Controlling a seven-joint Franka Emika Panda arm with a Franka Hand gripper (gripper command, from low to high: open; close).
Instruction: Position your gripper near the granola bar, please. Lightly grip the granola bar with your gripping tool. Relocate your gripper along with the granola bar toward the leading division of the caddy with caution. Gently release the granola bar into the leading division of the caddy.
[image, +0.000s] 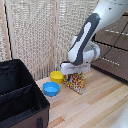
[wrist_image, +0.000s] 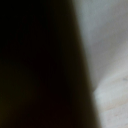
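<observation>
Exterior view: the granola bar (image: 77, 82) stands tilted on the wooden table (image: 100, 102), near the table's middle, just right of the yellow bowl (image: 56, 76) and right of and beyond the blue bowl (image: 51, 89). The gripper (image: 76, 71) sits directly on top of the carton, its white plate level above the upper edge. The fingers are hidden behind the plate and the carton, so I cannot tell how wide they stand or whether they grasp the carton. The arm (image: 87, 35) comes down from the upper right, bends at a dark-banded joint and ends with the wrist pointing downward. The caddy (image: 20, 97) occupies the near left corner, well apart from the carton; its divider splits it into two compartments.

Wrist view: only a dark blurred mass across most of the frame and a pale blurred surface beside it. Nothing here can be identified; the carton, bowls and caddy seen in the exterior view cannot be made out.
</observation>
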